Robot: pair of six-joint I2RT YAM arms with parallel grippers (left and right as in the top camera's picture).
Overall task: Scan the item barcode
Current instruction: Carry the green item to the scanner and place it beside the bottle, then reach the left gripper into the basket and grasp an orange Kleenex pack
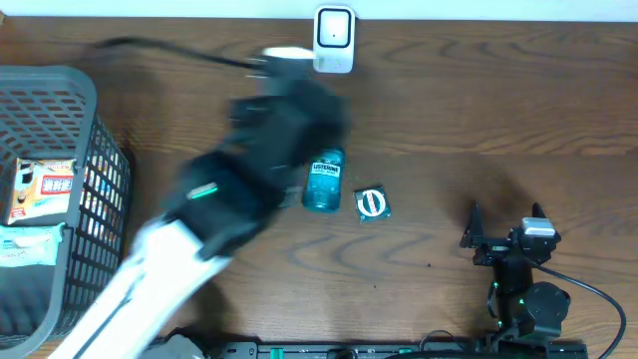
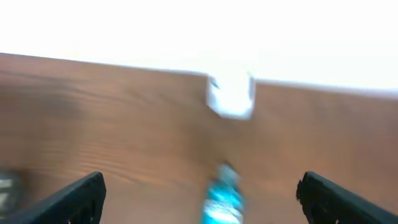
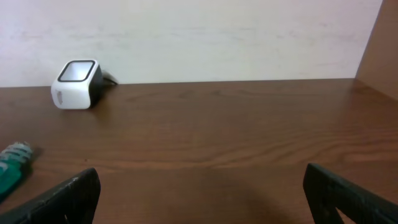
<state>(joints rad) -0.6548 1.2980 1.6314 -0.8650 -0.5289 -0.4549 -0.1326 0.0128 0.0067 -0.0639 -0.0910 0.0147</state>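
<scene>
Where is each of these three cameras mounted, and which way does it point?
Overhead: above the table, looking straight down; both arms show, left arm blurred, right arm sharp.
Left wrist: on the left arm, facing bottle and scanner; open left end effector at the bottom corners.
Right wrist: on the right arm, low, facing the far wall; open right end effector likewise.
Shared: all three show scanner and bottle.

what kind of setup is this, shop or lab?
Probably a mock checkout bench, not a real shop: a white barcode scanner at the back edge of a wooden table, a grey mesh basket holding packaged goods, and a blue mouthwash bottle lying loose near the scanner.
</scene>
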